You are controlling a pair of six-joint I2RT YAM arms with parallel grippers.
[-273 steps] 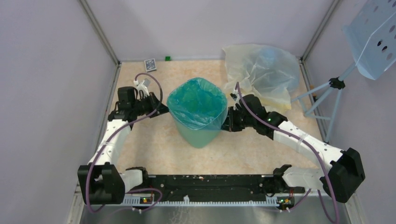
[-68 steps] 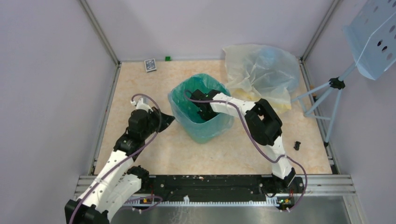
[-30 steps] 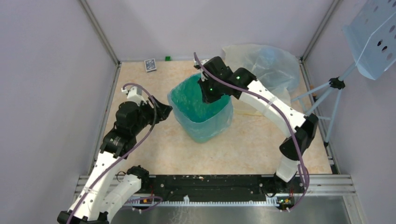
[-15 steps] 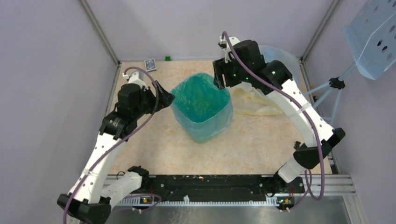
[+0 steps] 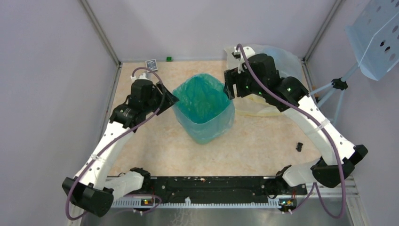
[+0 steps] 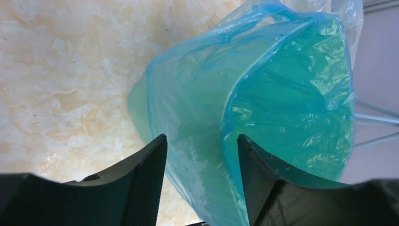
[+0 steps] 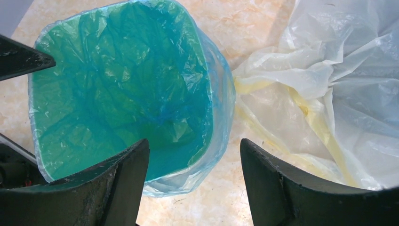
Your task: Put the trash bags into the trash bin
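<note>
The right gripper (image 7: 194,143) has pulled out of the bin (image 5: 203,133) at the middle of the table (image 5: 263,146), jaws wide and empty. The blue bag (image 5: 200,96) now lines it, so 1 bag is in. The left gripper (image 6: 201,137) straddles the bin's left rim, jaws parted. More bags (image 7: 339,84) lie at the far-right corner.

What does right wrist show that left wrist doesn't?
Only right wrist: the inside of the bin from above, fully lined by the blue bag, and the loose bags spread out with their yellow bands.
Only left wrist: the bin's outer wall with the blue bag draped down it, and pale stand legs at the right edge.
Both: bin, blue bag, marbled table, each camera's own fingers at the bottom. Left wrist catches only a corner of the loose bags.
</note>
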